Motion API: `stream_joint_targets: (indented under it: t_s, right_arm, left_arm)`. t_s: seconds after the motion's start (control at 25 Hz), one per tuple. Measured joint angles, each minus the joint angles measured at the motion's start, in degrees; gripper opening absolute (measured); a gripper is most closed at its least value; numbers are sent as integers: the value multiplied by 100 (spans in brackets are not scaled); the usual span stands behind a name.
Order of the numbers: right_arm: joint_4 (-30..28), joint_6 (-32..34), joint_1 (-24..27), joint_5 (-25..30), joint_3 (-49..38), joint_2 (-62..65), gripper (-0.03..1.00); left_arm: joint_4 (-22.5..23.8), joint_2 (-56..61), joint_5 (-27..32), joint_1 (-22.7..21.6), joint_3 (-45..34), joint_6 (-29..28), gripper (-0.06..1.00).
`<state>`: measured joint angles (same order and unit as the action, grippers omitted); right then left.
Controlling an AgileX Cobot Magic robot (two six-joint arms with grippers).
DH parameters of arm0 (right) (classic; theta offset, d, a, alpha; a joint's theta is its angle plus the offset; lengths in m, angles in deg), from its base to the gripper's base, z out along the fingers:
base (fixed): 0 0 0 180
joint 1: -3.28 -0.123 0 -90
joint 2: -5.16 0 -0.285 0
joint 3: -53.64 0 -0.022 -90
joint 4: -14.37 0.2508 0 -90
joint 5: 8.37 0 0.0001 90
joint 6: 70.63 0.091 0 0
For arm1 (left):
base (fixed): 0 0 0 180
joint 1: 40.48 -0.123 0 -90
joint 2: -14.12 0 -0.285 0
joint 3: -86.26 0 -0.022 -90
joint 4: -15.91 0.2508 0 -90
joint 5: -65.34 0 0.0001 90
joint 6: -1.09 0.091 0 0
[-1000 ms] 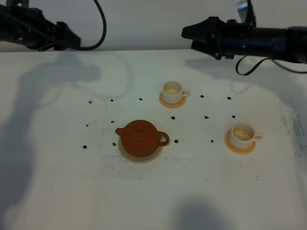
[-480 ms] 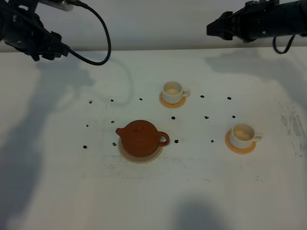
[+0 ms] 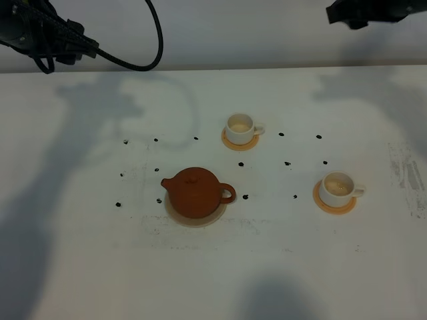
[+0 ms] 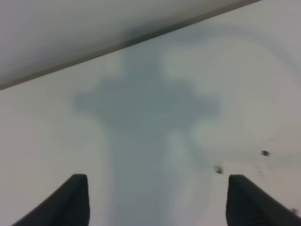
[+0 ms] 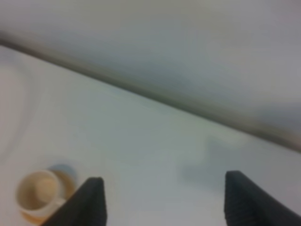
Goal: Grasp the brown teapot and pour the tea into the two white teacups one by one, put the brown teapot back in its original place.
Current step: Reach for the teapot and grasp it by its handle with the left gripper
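The squat, round, reddish-brown clay teapot (image 3: 193, 192) sits upright, lid on, on the pale beige round mat (image 3: 195, 222) in the near middle of the white surface (image 3: 80, 253). In the high view its spout points left and its loop handle right. Well apart to its right, a small white cylindrical teacup (image 3: 337, 187) stands on an orange-tan round coaster (image 3: 330, 207). Farther back, the second white teacup (image 3: 239, 125) stands on its own orange-tan coaster (image 3: 237, 144). Small black marks (image 3: 244, 197) dot the surface around them. At the far edge, the left end effector (image 4: 157, 202) is released, fingers wide apart and holding nothing. The right end effector (image 5: 167, 202) is likewise released and empty.
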<state>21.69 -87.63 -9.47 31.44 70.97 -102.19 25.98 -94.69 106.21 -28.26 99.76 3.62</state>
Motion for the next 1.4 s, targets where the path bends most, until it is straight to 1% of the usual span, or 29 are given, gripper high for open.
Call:
stream_joint_targets:
  t_s: [0.08, 0.16, 0.24, 0.32, 0.48, 0.56, 0.72, 0.88, 0.96, 1.12, 1.2, 1.4]
  right_arm:
    - [-732, 422, -188, 199, 0, 331, 54]
    - [-1281, 697, -367, 407, 0, 627, 54]
    - [-1673, 939, -502, 605, 0, 907, 54]
    - [-1832, 1076, -542, 775, 0, 1212, 54]
    - [-1916, 1167, -550, 1226, -32, 1838, 52]
    - [-1934, 1173, -550, 1291, -178, 2185, 52]
    - [-1956, 1179, -555, 1335, -770, 2957, 52]
    - [-1975, 1273, -579, 1384, -1568, 3738, 52]
    - [-1975, 1341, -579, 1392, -1944, 4114, 52]
    - [-1975, 1449, -579, 1664, -2692, 4913, 52]
    - [-1975, 1518, -579, 1798, -3061, 5352, 52]
    - [-1969, 1775, -579, 2031, -3668, 6356, 52]
  left_arm:
    - [-219, 123, 96, 0, 0, 78, 60]
    - [-371, 287, 90, 0, -74, 155, 60]
    - [-488, 557, -13, 0, -258, 224, 60]
    - [-535, 862, -299, 0, -574, 233, 60]
    - [-552, 1494, -995, -51, -1445, 81, 60]
    - [-553, 1724, -1231, -116, -1869, -46, 60]
    - [-586, 1954, -1602, -207, -2517, -171, 60]
    - [-693, 1967, -1754, -214, -3014, -207, 60]
    - [-709, 1967, -1847, -219, -3233, -214, 60]
    - [-766, 1967, -2160, -219, -3560, -214, 60]
    - [-828, 1967, -2212, -219, -3598, -189, 60]
    - [-858, 1971, -2300, -219, -3606, -154, 60]
